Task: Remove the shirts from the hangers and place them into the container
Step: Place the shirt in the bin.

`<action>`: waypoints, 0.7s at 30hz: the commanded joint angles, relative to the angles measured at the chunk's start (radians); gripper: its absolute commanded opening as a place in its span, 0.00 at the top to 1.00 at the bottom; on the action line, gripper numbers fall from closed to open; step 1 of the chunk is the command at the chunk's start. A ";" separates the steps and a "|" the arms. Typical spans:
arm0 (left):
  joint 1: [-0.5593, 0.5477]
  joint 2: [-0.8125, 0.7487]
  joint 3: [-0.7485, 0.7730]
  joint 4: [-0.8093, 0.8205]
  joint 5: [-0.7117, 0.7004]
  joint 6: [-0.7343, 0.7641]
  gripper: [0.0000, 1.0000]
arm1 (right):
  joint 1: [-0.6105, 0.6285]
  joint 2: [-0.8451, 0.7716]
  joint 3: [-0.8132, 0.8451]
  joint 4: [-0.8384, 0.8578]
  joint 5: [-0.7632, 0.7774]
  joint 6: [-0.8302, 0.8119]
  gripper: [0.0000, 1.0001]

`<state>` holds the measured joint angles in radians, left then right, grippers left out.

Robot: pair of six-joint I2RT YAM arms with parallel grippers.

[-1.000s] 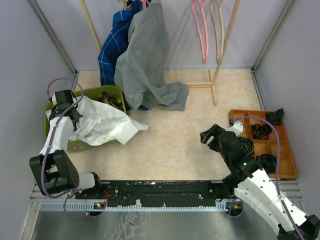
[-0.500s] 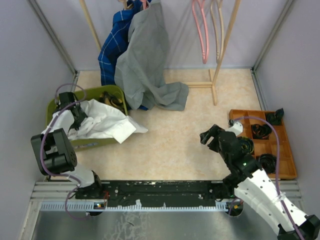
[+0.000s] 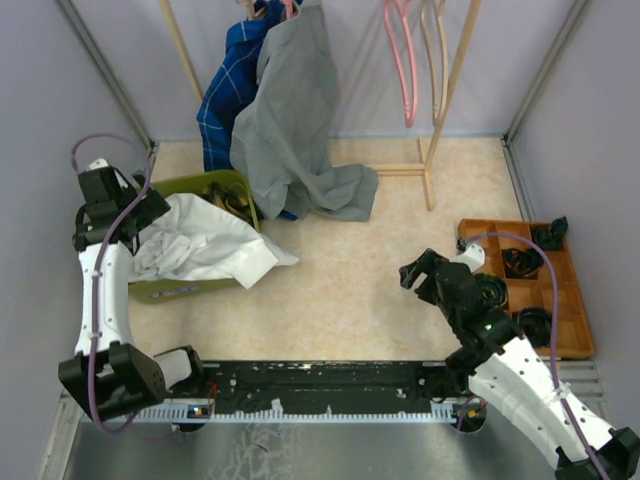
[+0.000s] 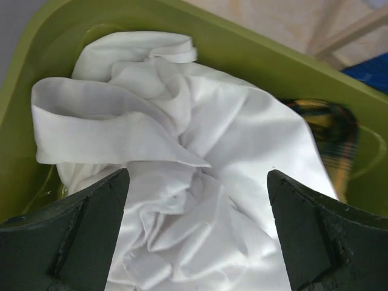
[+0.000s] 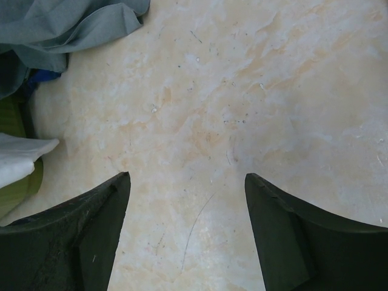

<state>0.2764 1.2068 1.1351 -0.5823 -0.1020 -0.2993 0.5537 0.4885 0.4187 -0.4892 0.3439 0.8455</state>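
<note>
The olive-green container [image 3: 188, 289] sits at the left and holds the white shirt [image 3: 205, 245], whose sleeve spills over its right front rim. A yellow-and-black plaid shirt [image 3: 226, 197] lies under it at the far end. My left gripper [image 3: 135, 213] hovers open over the container's left end, with nothing between its fingers. In the left wrist view, the gripper [image 4: 197, 176] looks down on the crumpled white shirt [image 4: 182, 139], the plaid shirt [image 4: 332, 140] and the container rim [image 4: 242, 43]. The grey shirt [image 3: 290, 130] and blue checked shirt [image 3: 225, 95] hang on hangers hidden at the top. My right gripper [image 3: 415, 272] is open over bare table.
Pink hangers [image 3: 400, 60] and a pale wooden hanger [image 3: 436, 50] hang bare on the wooden rack [image 3: 452, 90]. An orange tray [image 3: 575, 300] of black parts is at the right. In the right wrist view the grey shirt's hem [image 5: 60, 24] lies far left.
My left gripper opened and let go of the white shirt, then drew back to the container's left end. The shirt settled in the container. The right arm stayed still.
</note>
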 commanded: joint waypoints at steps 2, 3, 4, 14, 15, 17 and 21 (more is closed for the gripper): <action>-0.005 -0.108 0.020 0.008 0.220 -0.006 0.01 | -0.002 0.030 0.018 0.067 0.012 0.000 0.23; -0.005 -0.125 0.015 0.020 0.292 -0.019 0.03 | -0.001 0.034 0.019 0.072 0.011 0.002 0.23; -0.007 -0.140 0.007 0.035 0.379 -0.031 0.06 | -0.001 0.039 0.019 0.075 0.008 0.002 0.23; -0.489 -0.206 -0.058 0.040 0.400 -0.003 0.16 | -0.002 0.063 0.021 0.098 -0.011 0.019 0.22; -0.552 -0.190 -0.042 0.012 0.357 0.003 0.17 | -0.002 0.064 0.021 0.096 -0.011 0.019 0.22; -0.661 -0.154 0.003 -0.056 0.258 0.020 0.18 | -0.001 0.067 0.023 0.096 -0.011 0.021 0.22; -0.823 -0.089 0.052 -0.129 0.056 0.070 0.19 | -0.001 0.067 0.022 0.098 -0.013 0.024 0.21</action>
<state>-0.4294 1.0725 1.1244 -0.6163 0.1879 -0.2955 0.5537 0.5537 0.4187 -0.4438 0.3218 0.8581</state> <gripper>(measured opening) 0.819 0.783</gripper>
